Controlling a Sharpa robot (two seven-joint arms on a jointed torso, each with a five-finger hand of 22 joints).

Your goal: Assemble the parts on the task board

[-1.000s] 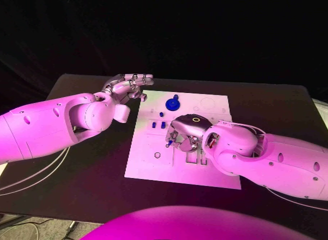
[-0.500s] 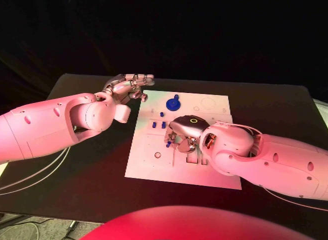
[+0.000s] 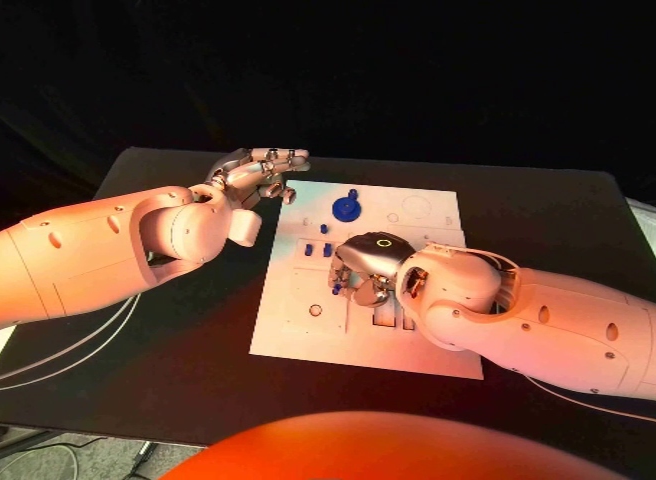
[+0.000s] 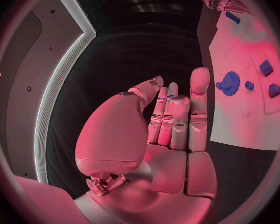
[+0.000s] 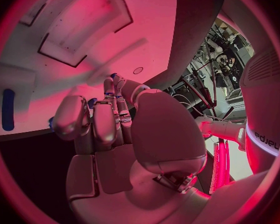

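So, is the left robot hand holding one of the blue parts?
No, the left robot hand is empty, fingers straight, beside the task board.

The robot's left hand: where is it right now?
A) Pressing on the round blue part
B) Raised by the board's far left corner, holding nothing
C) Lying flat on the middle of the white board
B: the left hand hangs beside the task board's far left corner with empty fingers, away from the round blue part.

No text, label or number could be read with confidence; faint lettering by the right hand (image 5: 124,134) stayed illegible.
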